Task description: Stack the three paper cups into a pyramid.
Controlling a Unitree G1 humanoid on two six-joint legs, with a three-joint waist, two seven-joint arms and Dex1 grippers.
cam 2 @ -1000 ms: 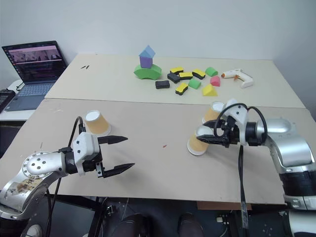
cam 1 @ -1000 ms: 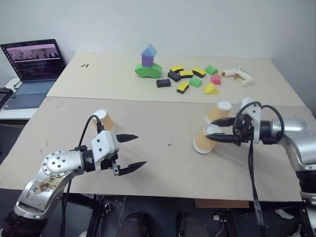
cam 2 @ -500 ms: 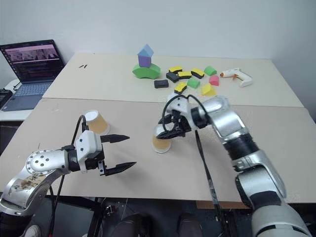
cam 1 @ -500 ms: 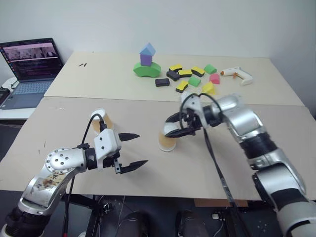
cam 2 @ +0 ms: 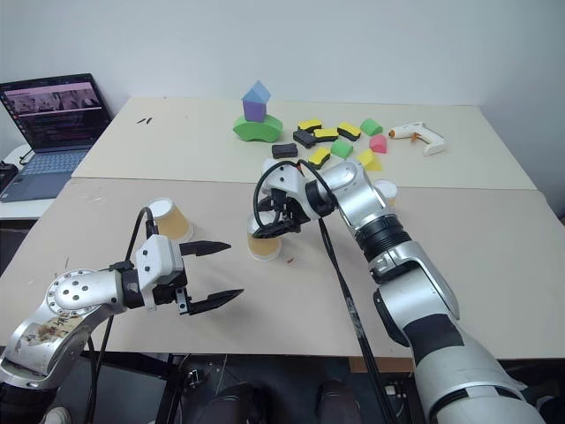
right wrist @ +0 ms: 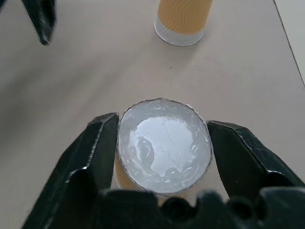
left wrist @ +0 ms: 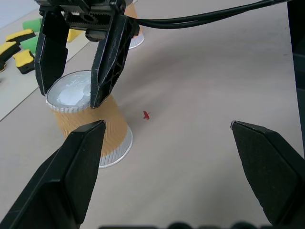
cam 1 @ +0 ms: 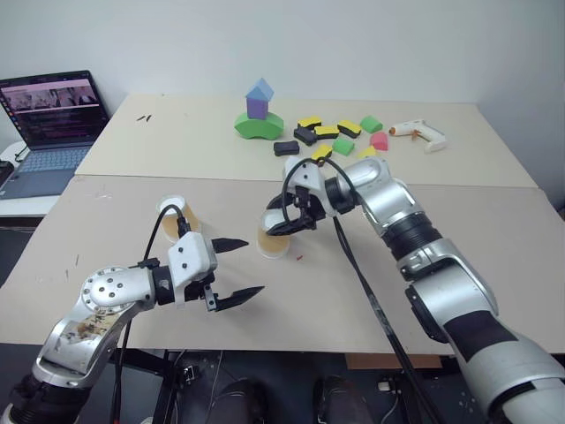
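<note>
The right gripper brackets an upturned cup mid-table — fingers at its base, grip or release unclear. A second cup stands beside the left gripper, which gapes empty; a third sits further right.

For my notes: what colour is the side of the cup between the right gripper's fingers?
Tan-orange, ribbed cup; the left wrist view shows it best.

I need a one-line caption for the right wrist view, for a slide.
Right end effector straddling an upside-down paper cup on the table, a second cup standing beyond.
</note>
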